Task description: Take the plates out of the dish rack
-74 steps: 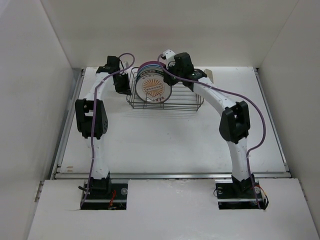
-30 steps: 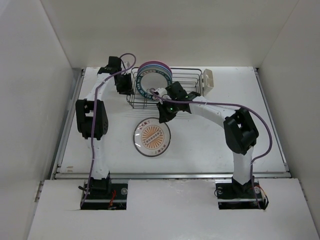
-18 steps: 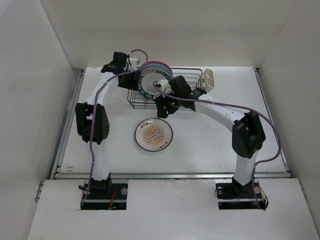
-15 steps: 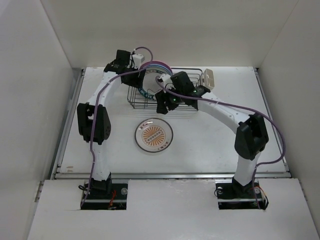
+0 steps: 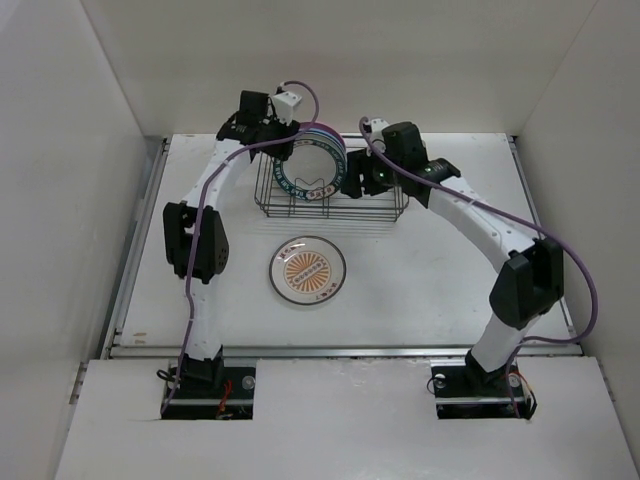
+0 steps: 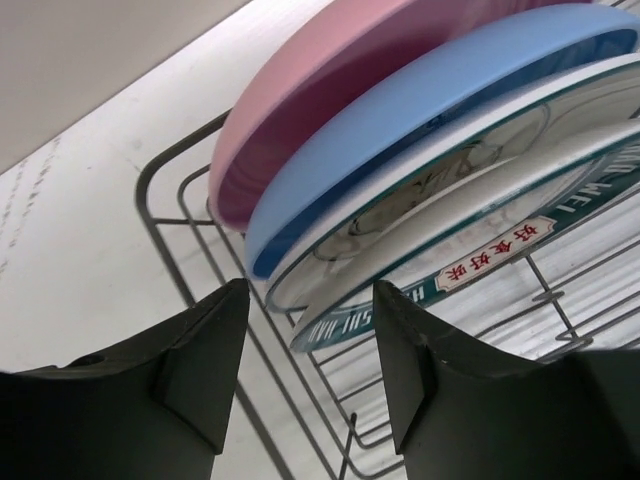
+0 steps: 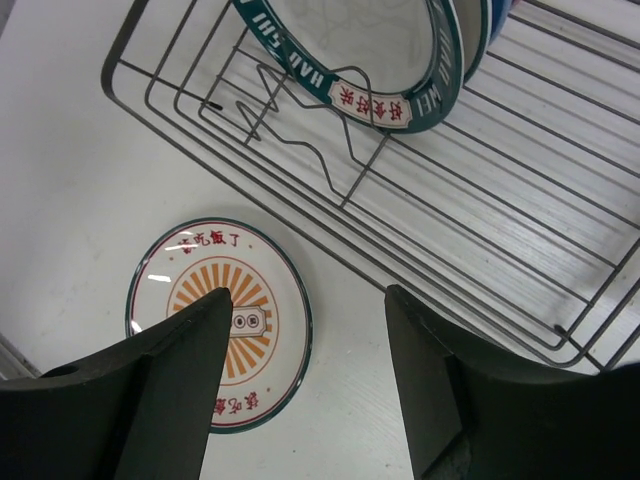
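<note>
Sunburst plate [image 5: 308, 270] lay flat, face up, on the table [image 5: 450, 290], near side of the dish rack [image 5: 330, 213] and apart from it. Four plates stood on edge in the left part of the rack, packed close. Dark-rimmed plate [image 5: 312, 172] was nearest, a white plate and the blue plate [image 6: 400, 110] behind it, and the pink plate [image 6: 300, 80] farthest. The right part of the rack showed bare wire.

Left fingers [image 6: 205, 360] were spread, holding nothing, poised over the left edge of the standing plates. The plate rims showed in the gap beyond the tips; I could not tell whether they touched.

Right fingers [image 7: 180, 370] were spread wide and empty, above the rack's near wires, right of the standing plates. The sunburst plate showed on the table below, between them.
</note>
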Robot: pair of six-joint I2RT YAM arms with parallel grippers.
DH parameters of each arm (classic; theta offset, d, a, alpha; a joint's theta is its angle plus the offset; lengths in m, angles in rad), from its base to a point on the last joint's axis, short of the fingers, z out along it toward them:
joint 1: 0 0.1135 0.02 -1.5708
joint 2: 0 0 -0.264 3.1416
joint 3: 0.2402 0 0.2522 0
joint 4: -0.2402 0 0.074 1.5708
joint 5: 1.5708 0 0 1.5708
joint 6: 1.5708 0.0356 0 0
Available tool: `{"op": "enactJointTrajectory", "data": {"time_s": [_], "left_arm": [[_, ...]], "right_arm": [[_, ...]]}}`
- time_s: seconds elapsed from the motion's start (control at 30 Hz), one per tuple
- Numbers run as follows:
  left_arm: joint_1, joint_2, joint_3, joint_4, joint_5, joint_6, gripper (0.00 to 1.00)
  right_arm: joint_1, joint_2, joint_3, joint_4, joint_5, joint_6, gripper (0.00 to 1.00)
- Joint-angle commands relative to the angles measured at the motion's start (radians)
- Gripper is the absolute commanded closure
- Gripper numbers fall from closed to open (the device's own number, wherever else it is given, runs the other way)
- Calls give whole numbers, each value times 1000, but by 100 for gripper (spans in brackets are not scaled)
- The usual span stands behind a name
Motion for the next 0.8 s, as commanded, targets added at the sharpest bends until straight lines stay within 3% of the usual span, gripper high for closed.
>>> {"op": "enactJointTrajectory", "data": {"time_s": [0.0,0.1,0.3,0.43,0.47,0.5,0.77], "left_arm": [[-3,37,55,23,57,19,51],[-3,49,65,1,80,10,58],[-3,49,65,-19,80,-24,62],[-3,49,55,-19,80,-24,80],[-3,49,55,-19,71,-24,86],[-3,49,55,-19,71,-24,99],[-3,26,65,-19,-2,11,99]], "right_arm": [[-19,-53,-21,44,64,39,31],[-40,-92,-30,44,156,70,30],[-75,-127,-70,-1,377,168,27],[-75,-136,-106,-15,465,222,27],[-85,-136,-119,-24,485,231,27],[-85,-136,-119,-24,485,231,27],[-85,-118,-153,-44,540,268,27]]}}
